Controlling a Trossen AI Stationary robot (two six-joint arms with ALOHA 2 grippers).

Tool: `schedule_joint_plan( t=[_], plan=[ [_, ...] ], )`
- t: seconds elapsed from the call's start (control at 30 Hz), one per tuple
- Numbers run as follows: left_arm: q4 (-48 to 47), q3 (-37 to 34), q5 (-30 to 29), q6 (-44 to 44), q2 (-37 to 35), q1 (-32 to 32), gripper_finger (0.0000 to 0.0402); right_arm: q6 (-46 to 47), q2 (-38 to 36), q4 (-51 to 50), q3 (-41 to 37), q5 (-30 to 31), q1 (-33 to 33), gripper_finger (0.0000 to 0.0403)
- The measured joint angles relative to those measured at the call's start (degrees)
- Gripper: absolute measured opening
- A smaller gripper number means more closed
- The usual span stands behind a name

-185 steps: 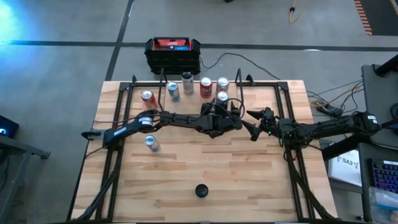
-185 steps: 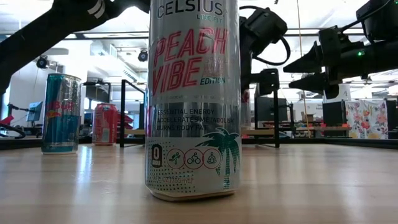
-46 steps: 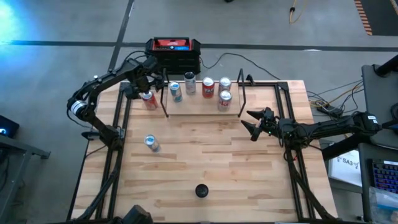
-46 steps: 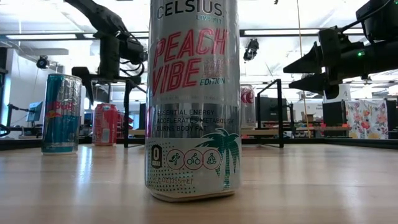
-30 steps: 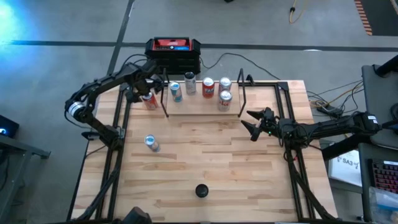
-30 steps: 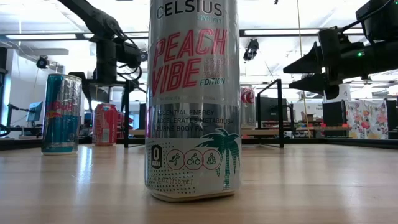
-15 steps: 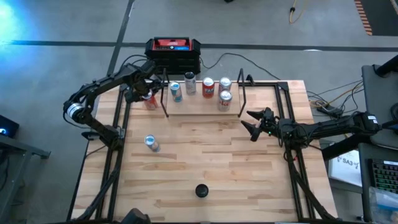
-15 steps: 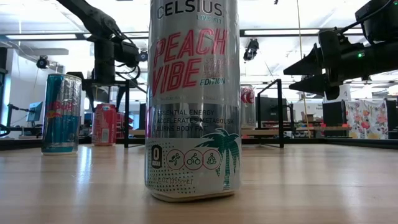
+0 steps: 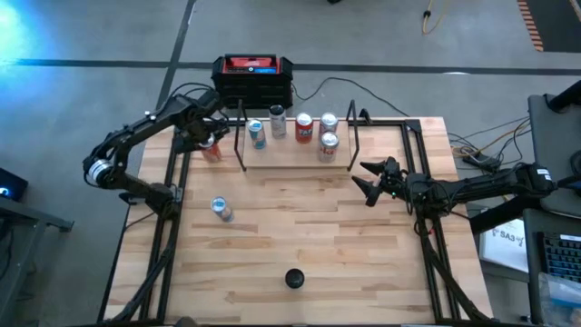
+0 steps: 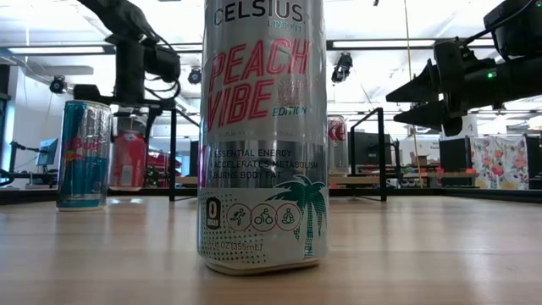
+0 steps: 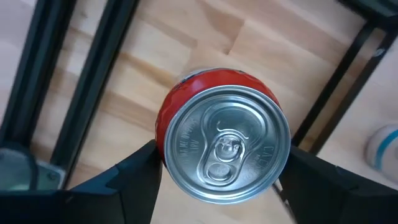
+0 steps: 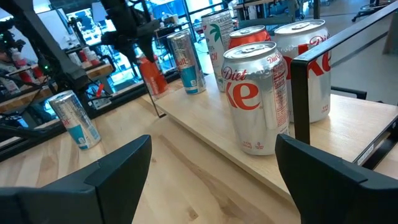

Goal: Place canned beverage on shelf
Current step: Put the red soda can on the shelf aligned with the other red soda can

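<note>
A red can point(image 9: 210, 151) hangs just left of the shelf, near the table's far left corner, with my left gripper point(image 9: 205, 142) shut on it from above. The low view shows the red can point(image 10: 129, 161) under that gripper point(image 10: 129, 120). The shelf point(image 9: 286, 156), a light plank between black rod uprights, lies along the far edge and carries several cans on their bases. My right gripper point(image 9: 366, 183) waits open, level, right of the shelf, nothing between its fingers. My left gripper pinches the red can at its top end, one finger point(image 11: 134, 177) on each side of the wall just under the rim point(image 11: 168, 134). The fingers point straight down. The can hangs upright below them, a little clear of the table.
A blue-silver can point(image 9: 221, 210) stands on the table's left half. A tall silver can point(image 10: 262, 135) stands near the front edge, close to the low camera. A black-and-red box point(image 9: 252, 78) sits beyond the far edge. Black frame rods point(image 9: 172, 182) run along the table's sides.
My left gripper has gone toward the table's left edge, shut on the red can's top, then risen a little. The can has come up off the table with it and stays upright.
</note>
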Motion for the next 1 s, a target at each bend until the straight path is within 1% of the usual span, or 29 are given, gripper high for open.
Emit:
schedule_joint_plan(
  t=[0.23, 0.4, 0.53, 0.63, 0.73, 0.87, 1.0],
  plan=[
    [0.2, -6.7, 2.2, -4.0, -9.1, -3.1, 0.0266, 0.0, 0.0, 0.0, 0.0, 0.0, 0.0, 0.0327],
    [0.7, -11.2, 2.3, -9.5, -16.3, -9.2, 0.0266, 0.0, 0.0, 0.0, 0.0, 0.0, 0.0, 0.0327],
    [0.8, -12.3, 2.0, -14.2, -19.4, -15.1, 0.0267, 0.0, 0.0, 0.0, 0.0, 0.0, 0.0, 0.0327],
    [0.9, -12.2, 1.7, -16.6, -19.6, -19.3, 0.0267, 0.0, 0.0, 0.0, 0.0, 0.0, 0.0, 0.0327],
    [1.4, -11.7, 1.7, -18.8, -18.3, -23.2, 0.0267, 0.0, 0.0, 0.0, 0.0, 0.0, 0.0, 0.0327],
    [1.7, -9.9, 1.7, -20.9, -14.8, -27.5, 0.0267, 0.0, 0.0, 0.0, 0.0, 0.0, 0.0, 0.0327],
    [1.8, -6.5, 1.5, -21.7, -10.2, -31.1, 0.0267, 0.0, 0.0, 0.0, 0.0, 0.0, 0.0, 0.0327]
  ],
)
